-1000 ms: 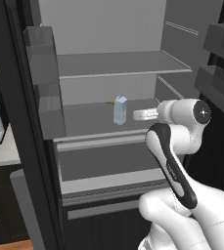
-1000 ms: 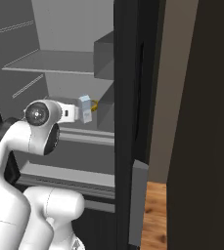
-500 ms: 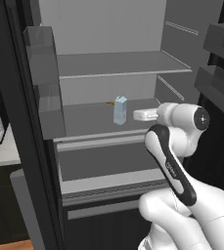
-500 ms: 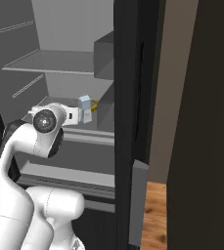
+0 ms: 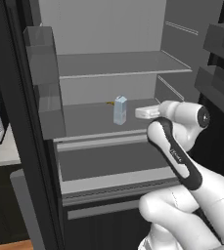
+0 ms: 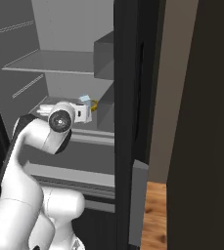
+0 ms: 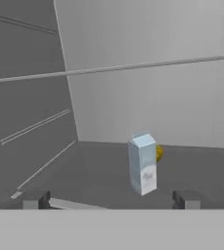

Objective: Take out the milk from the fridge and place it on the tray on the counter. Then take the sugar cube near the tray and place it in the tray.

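milk upright on fridge shelf, long axis vertical, gable up, just ahead of end effector, fingers apart, banana behind carton

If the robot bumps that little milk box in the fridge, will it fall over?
Probably, if hit near the top. The milk box stands upright and is taller than it is wide, so it looks tippy. Its flat sides should suit a squeeze from the open tool, though a carton may dent a little. Falling backward, it could knock the yellow fruit behind it.
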